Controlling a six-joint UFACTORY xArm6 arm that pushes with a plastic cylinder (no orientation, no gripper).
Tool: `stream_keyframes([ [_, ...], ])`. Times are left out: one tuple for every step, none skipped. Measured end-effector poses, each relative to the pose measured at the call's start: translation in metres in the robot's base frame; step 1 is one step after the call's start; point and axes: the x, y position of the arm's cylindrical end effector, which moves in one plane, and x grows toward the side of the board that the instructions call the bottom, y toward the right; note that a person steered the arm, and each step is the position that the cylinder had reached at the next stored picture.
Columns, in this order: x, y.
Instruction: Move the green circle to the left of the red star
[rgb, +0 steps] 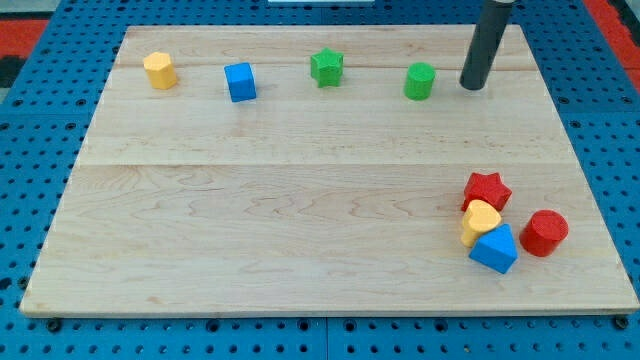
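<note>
The green circle (420, 81) is a short green cylinder near the view's top, right of centre. The red star (486, 190) lies at the lower right, touching a yellow heart (480, 220) below it. My tip (471, 86) rests on the board just right of the green circle, a small gap between them. The rod rises from it to the view's top edge.
A green star (326, 67), a blue cube (240, 82) and a yellow hexagon (159, 70) stand in a row along the top. A blue block (494, 248) and a red cylinder (544, 232) sit beside the yellow heart. The wooden board (300, 200) lies on blue pegboard.
</note>
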Motion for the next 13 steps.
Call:
stream_keyframes([
  [-0.032, -0.029],
  [-0.012, -0.073],
  [0.033, -0.061],
  [0.033, -0.056],
  [-0.013, -0.061],
  [0.022, -0.1],
  [0.085, -0.068],
  [0.106, -0.074],
  [0.084, -0.091],
  [0.135, -0.099],
  [0.176, -0.072],
  [0.17, -0.071],
  [0.118, -0.099],
])
